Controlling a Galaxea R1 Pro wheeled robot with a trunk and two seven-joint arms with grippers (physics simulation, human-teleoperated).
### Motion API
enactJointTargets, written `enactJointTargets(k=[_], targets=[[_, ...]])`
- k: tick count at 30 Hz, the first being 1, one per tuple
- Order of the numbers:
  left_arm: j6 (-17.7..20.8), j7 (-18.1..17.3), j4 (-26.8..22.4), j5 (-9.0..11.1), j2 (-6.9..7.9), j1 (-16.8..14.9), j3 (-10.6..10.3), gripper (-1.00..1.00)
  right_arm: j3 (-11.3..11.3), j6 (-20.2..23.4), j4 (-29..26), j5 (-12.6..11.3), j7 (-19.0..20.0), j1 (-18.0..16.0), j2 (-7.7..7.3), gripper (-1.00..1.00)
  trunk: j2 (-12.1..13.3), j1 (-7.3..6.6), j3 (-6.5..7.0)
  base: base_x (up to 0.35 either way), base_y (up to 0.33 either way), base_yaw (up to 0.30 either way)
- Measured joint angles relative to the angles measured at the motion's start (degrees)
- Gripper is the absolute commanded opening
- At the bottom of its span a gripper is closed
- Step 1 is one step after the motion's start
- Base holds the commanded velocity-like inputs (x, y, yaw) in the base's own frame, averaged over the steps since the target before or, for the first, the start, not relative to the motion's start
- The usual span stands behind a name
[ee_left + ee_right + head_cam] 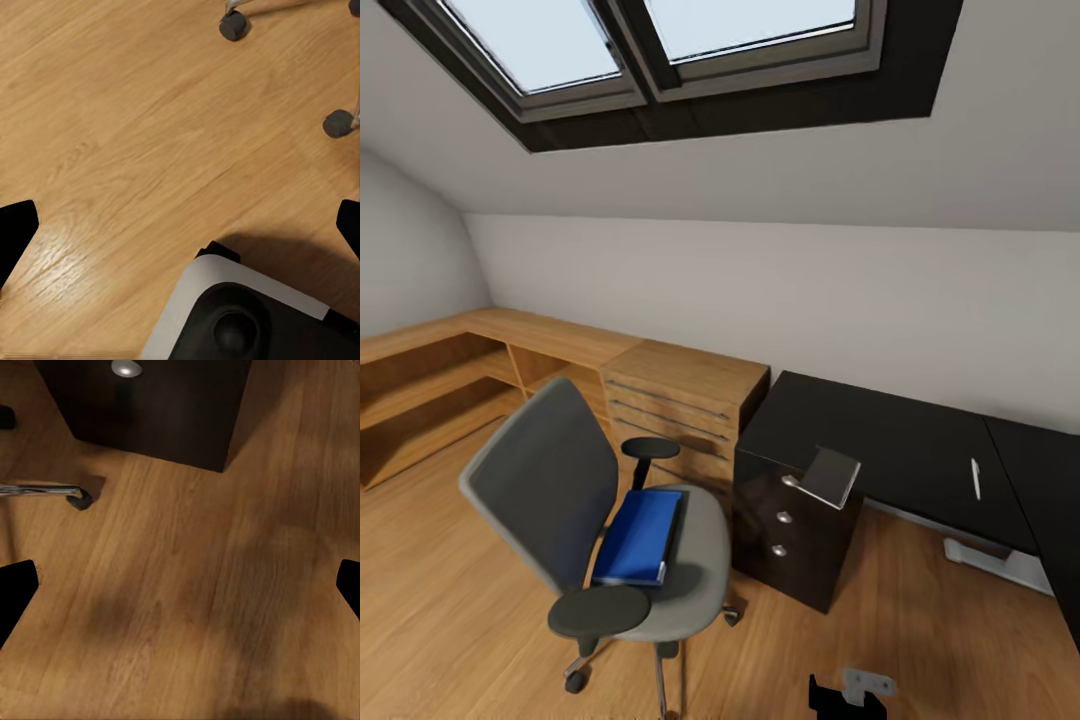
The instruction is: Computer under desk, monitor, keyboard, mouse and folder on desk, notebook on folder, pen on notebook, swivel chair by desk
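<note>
The grey swivel chair (560, 490) stands on the wood floor left of the desk (900, 440), with the blue folder (641, 535) lying flat on its seat. A dark grey notebook (832, 475) rests on the desk's near corner above the drawers (795, 525). Further right on the black top lies a white pen (976, 478). My left gripper (180, 225) is open over bare floor, near two chair castors (233, 26). My right gripper (180, 585) is open above the floor in front of the drawer unit (150, 405). Computer, monitor, keyboard and mouse are out of view.
A low light-wood cabinet (680, 395) and open shelving (430, 390) run along the sloped wall behind the chair. Skylights (660, 40) sit overhead. My own base (247, 315) is below the left gripper. A chair leg with a castor (78, 496) lies near the right gripper.
</note>
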Motion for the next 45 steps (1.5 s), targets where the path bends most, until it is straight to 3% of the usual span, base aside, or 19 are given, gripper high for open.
enactJointTargets(k=[11,21,29,45], targets=[[-0.07,-0.08,0.72,0.08,-0.06,0.0,0.05,1.0,0.07,0.0,0.0,0.11,0.15,0.0,0.14,1.0,0.0,0.0,-0.75,0.0,0.0,0.181],[-0.11,-4.24,1.27,0.12,0.02,0.0,-0.01,1.0,0.07,0.0,-0.02,0.11,0.15,0.0,0.01,1.0,0.0,0.0,-1.23,0.0,0.0,0.138],[-0.11,-4.42,1.28,0.14,0.04,0.0,0.08,1.0,0.07,-0.28,-0.01,0.11,0.19,0.0,0.1,1.0,0.0,0.0,-1.25,0.0,0.0,0.041],[-0.06,-4.43,1.7,0.14,0.05,0.0,0.08,1.0,0.07,-0.62,-0.05,0.11,0.15,0.0,0.0,1.0,0.0,0.0,-1.24,0.0,0.0,0.26]])
